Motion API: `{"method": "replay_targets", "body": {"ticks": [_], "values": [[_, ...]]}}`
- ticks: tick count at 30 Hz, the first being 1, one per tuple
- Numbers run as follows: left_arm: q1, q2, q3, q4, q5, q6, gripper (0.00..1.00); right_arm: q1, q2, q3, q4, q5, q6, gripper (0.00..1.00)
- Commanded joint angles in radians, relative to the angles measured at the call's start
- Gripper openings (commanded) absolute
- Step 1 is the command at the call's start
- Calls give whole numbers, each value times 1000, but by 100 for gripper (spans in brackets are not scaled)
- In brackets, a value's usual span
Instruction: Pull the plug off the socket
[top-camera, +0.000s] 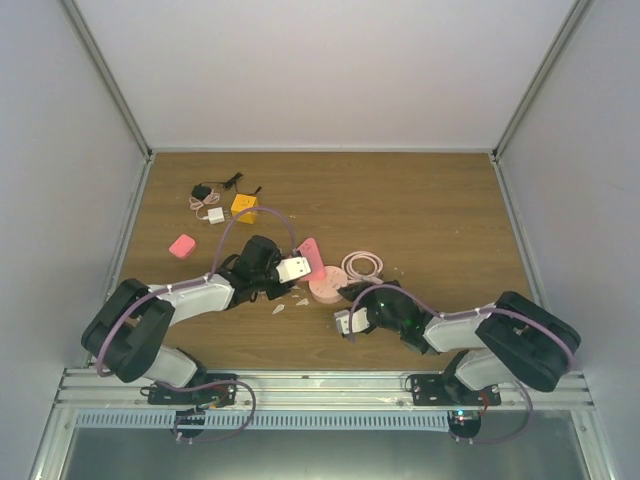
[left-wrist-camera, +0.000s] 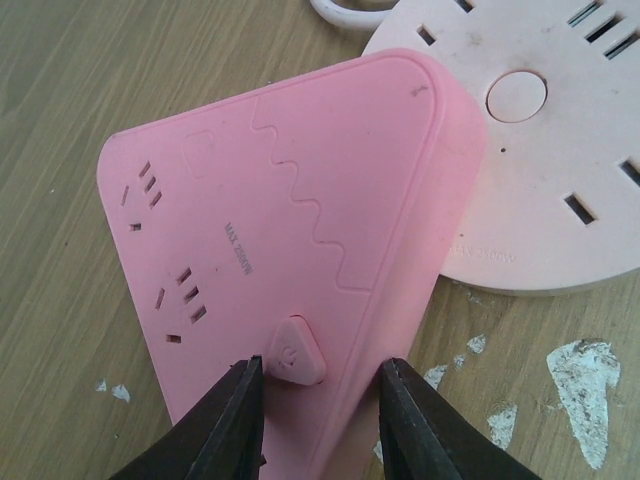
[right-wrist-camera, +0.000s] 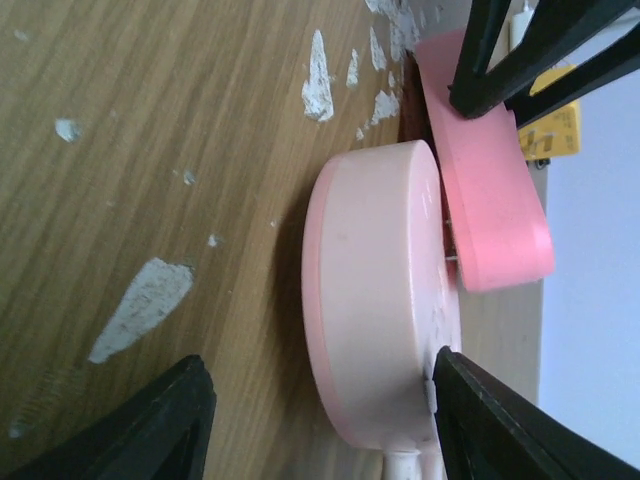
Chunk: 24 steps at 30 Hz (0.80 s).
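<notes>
1. The left claw (left-wrist-camera: 320, 378) is clamped on the plug (left-wrist-camera: 290, 230), a flat pink plastic triangle with rounded corners. It pinches the narrow corner beside a small raised button (left-wrist-camera: 292, 352), which leaves the slotted face uncovered.
2. The plug is near the middle of the wooden worktop (left-wrist-camera: 60, 100), between the two arms. It is held tilted, with its far end leaning on a pale pink round plastic disc (left-wrist-camera: 540, 150) that lies flat.
3. The right claw (right-wrist-camera: 322, 372) straddles the disc with its jaws apart and grips nothing. One finger is close to the slotted face and the other is well clear of the underside. It looks placed to hold the disc down while the triangle is pulled.
4. In the right wrist view something small bridges the thin gap between triangle and disc. I cannot tell whether it is plug pins.
5. My judgement is that the parting is not yet done. The right claw should grip first, then the left should pull straight away from the disc.
</notes>
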<state>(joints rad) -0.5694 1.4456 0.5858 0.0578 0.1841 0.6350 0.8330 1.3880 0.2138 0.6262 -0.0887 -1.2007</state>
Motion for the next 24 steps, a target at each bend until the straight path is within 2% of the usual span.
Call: {"method": "replay_targets", "body": {"ticks": [1,11,18,24], "values": [[11,24,3,-77,40,-30,33,17,37,-11,177,51,-66,58],[19,9,2,-95,63,-33,34,23,177,-13,325,103,-134,55],[19,5,6,-107,87,-32,34,50,274,-19,519,167,-171,54],[19,-8,-1,-96,84,-36,37,59,355,-33,697,192,-207,42]]}}
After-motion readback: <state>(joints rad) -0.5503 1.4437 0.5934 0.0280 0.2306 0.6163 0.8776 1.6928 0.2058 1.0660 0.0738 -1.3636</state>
